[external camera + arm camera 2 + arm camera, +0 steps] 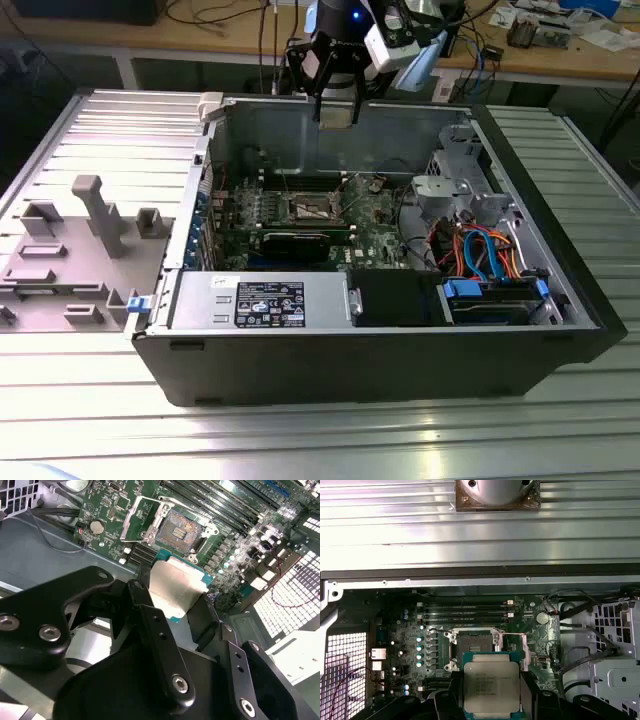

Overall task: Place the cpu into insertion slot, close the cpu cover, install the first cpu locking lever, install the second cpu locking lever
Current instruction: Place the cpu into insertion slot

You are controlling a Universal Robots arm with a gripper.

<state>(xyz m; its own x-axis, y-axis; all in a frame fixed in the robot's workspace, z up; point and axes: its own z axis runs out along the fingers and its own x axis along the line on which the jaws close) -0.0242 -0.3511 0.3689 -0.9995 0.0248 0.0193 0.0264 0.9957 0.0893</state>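
My gripper [337, 105] hangs over the back wall of the open computer case [350, 370], shut on the cpu [337, 113]. In the first wrist view the cpu [491, 686] shows its silver-grey top with a green edge, held between two black fingers [532, 692]. In the second wrist view its pale underside [176, 586] faces the camera. Below it on the green board lies the insertion slot [473, 645] [181, 529] [310, 208], dark in the centre and bare. The cpu cover [138, 519] [514, 646] stands swung open beside the slot.
A long black card [300, 240] lies in front of the slot, with memory slots [465, 611] behind it. A silver power-supply box [262, 300], a black drive bay [398, 298] and orange and blue cables [482, 250] fill the case's front. A grey fixture [90, 215] stands on the ribbed table.
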